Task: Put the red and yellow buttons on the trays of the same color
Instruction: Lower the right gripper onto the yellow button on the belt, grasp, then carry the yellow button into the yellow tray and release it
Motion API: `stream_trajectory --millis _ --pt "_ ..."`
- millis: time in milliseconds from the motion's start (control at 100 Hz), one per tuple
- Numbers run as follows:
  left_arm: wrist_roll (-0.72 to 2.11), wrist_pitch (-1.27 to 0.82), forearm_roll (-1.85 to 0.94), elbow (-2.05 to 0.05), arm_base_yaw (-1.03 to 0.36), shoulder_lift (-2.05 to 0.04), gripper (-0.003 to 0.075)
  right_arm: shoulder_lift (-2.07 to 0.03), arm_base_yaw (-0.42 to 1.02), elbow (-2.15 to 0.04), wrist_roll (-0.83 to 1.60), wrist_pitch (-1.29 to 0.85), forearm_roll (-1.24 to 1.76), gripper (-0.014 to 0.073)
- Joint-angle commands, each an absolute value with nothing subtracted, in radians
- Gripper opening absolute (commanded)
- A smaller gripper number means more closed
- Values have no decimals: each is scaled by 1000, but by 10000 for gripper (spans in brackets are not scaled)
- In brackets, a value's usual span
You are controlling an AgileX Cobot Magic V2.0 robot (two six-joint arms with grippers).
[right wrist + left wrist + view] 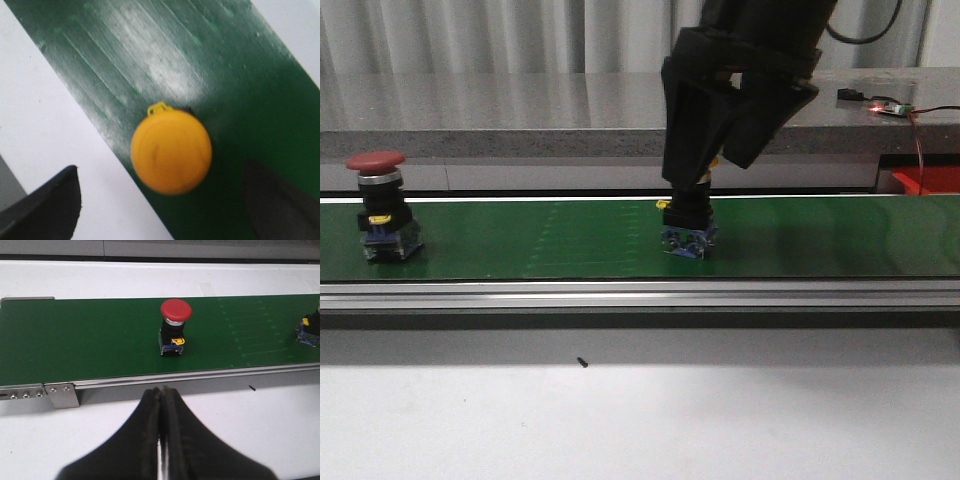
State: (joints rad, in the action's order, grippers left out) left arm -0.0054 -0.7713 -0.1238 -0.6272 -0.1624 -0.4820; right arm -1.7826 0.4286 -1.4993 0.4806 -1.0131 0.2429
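Front view: right gripper (pixel 705 180) hangs spread wide over the round, smooth-capped yellow button (pixel 688 225) mid-belt (pixel 550 245), gripping nothing. Mushroom-topped red button (pixel 382 205) stands near the belt's left end. Left gripper (pixel 162 405) is pinched closed, empty. Glossy red tray (pixel 930 180) sits behind the belt, at the right.

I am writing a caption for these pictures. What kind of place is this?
Probably a lab or workshop test bench: a green conveyor belt with an aluminium rail, industrial push buttons, red and yellow, and a bare circuit board.
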Motion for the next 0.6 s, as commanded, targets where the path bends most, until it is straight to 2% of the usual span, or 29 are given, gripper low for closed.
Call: stream_trajectory --millis 0,60,230,330,400,590 --pt "-15 -709 -133 -654 -170 -486 -19 -1750 429 -1536 511 -945 275 612" --pt "-15 -709 -133 -654 -170 -486 -19 -1754 429 -1536 511 -938 275 562" --pt "-15 -709 -133 -654 -170 -486 -19 -1756 428 -1536 511 -941 275 295" --pt "-15 -709 -133 -654 -170 -486 -19 -1756 428 -1536 511 -938 275 180" --pt "-15 -709 -133 -654 -170 -486 -19 -1754 428 -1536 511 -933 275 149" --pt "-15 -709 -133 -654 -170 -486 -19 -1701 406 -1530 476 -939 277 150"
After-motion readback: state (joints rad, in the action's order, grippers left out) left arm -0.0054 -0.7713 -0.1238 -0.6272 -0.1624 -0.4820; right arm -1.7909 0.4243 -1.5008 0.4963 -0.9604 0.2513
